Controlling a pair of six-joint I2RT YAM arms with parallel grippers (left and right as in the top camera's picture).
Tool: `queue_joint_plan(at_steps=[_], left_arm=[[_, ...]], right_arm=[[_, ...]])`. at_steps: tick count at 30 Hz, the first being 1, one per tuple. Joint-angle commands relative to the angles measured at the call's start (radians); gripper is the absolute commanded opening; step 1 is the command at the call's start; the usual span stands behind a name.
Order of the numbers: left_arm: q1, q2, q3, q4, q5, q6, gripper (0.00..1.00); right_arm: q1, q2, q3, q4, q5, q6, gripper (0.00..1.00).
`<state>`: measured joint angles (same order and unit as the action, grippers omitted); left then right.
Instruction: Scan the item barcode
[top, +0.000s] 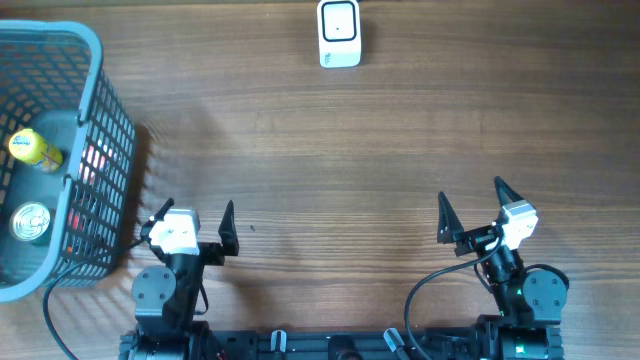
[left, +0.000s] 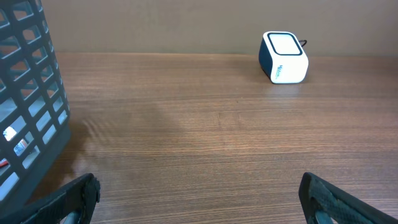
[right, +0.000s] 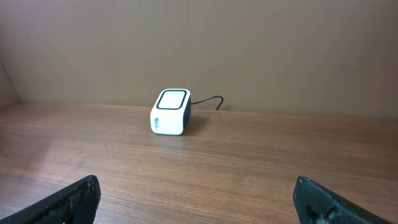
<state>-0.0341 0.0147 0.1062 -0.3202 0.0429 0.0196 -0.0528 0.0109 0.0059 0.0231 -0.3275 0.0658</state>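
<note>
A white barcode scanner (top: 339, 33) with a dark-rimmed window stands at the far middle of the wooden table; it also shows in the left wrist view, scanner (left: 283, 57), and in the right wrist view, scanner (right: 170, 112). Items lie in a grey mesh basket (top: 110, 120) at the left: a yellow bottle (top: 35, 149), a silver can (top: 30, 222) and something red behind the mesh. My left gripper (top: 195, 216) sits at the near edge beside the basket, open and empty. My right gripper (top: 470, 203) sits at the near right, open and empty.
The basket wall (left: 28, 112) stands close on the left of my left gripper. The scanner's black cable (right: 208, 101) runs off behind it towards the back wall. Bare wood lies between the grippers and the scanner.
</note>
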Motion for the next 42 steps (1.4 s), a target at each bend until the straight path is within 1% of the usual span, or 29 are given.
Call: queue_joint_plan(at_steps=[1,34,37,42], left_arm=[[-0.008,-0.008,-0.009,0.006,-0.01,-0.01,1.0],[-0.008,-0.008,-0.009,0.011,-0.011,-0.009,1.0],[-0.008,-0.008,-0.009,0.041,0.048,-0.068,1.0],[-0.008,0.013,0.055,0.071,0.05,-0.14,1.0]], right_arm=[[0.006,0.013,-0.001,0.003,0.013,-0.003,1.0],[0.006,0.085,-0.001,0.003,0.013,-0.004,1.0],[0.006,0.088,-0.001,0.003,0.013,-0.004,1.0],[0.006,0.089,-0.001,0.003,0.013,-0.004,1.0]])
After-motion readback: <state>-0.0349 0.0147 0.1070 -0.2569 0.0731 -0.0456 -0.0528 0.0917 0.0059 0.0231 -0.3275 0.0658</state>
